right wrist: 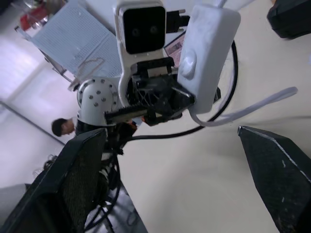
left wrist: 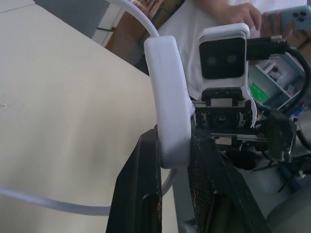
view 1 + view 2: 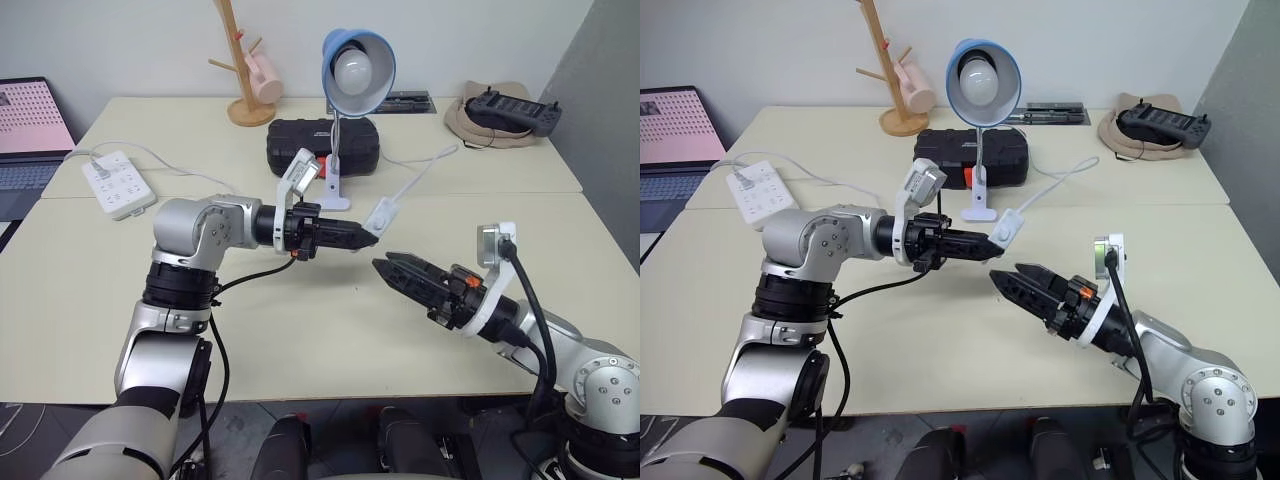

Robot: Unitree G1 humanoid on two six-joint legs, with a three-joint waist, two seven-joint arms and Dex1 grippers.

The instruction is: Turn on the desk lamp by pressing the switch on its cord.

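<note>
The switch (image 3: 381, 213) sits pinched at its lower end between my left gripper (image 3: 366, 237)'s fingers, lifted off the table (image 3: 90, 300) in front of the desk lamp (image 3: 981, 85); that end is hidden by the fingers; the cord (image 3: 425, 172) runs back behind the lamp, its far end lost to me; my right gripper (image 3: 1012, 284) hangs spread wide, empty, just beside it; I count one lamp, one switch, one power strip (image 3: 118, 184), two grippers.

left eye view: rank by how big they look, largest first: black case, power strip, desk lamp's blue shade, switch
1. black case
2. and 3. power strip and the desk lamp's blue shade look about alike, so I won't rank them
4. switch, held off the table by the left gripper
</note>
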